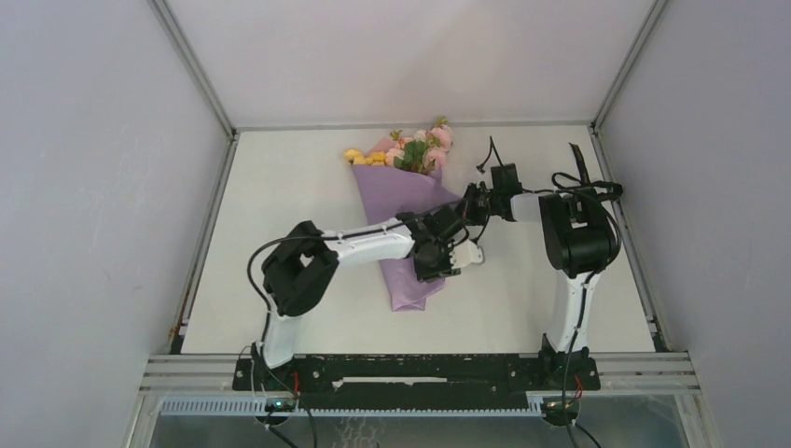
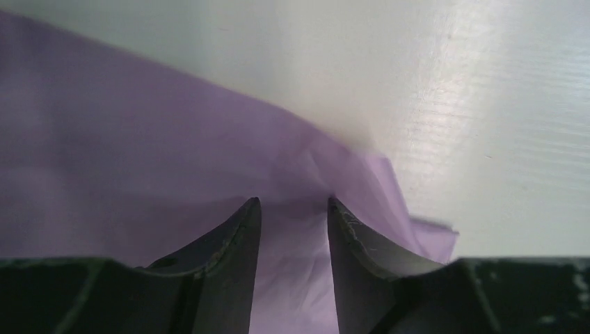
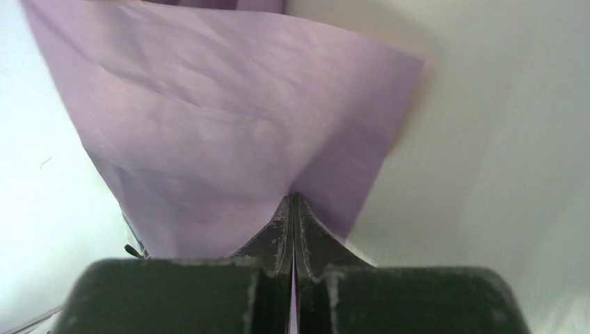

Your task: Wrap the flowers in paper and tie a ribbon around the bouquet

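- A white bench (image 1: 280, 205) seen from above, with two robot arms bolted at its near edge, both reaching in toward the middle.
- The bouquet (image 1: 410, 219) lies flat near the bench's centre. Its blooms point toward the far edge and its narrow tail toward the near edge.
- The flowers (image 1: 417, 149), pink, yellow and white with green leaves, poke out of the cone's wide mouth. Their stems are hidden inside.
- The paper (image 1: 401, 201) is wrapped around them as a cone, lilac face outward.
- The right gripper (image 3: 293, 203) is clenched on the paper's right-hand edge, with a thin sliver of lilac pinched between its closed fingers. This is most likely to stop the flap from springing open.
- The left gripper (image 2: 292, 209) sits low over the cone's narrow half, its fingers parted on either side of a raised crease. It grasps nothing that can be seen, and seems placed to gather the waist, where a tie would go.
- The black ribbon lies apart at the bench's right side, so the wrapping looks nearly finished and the tying not yet begun.
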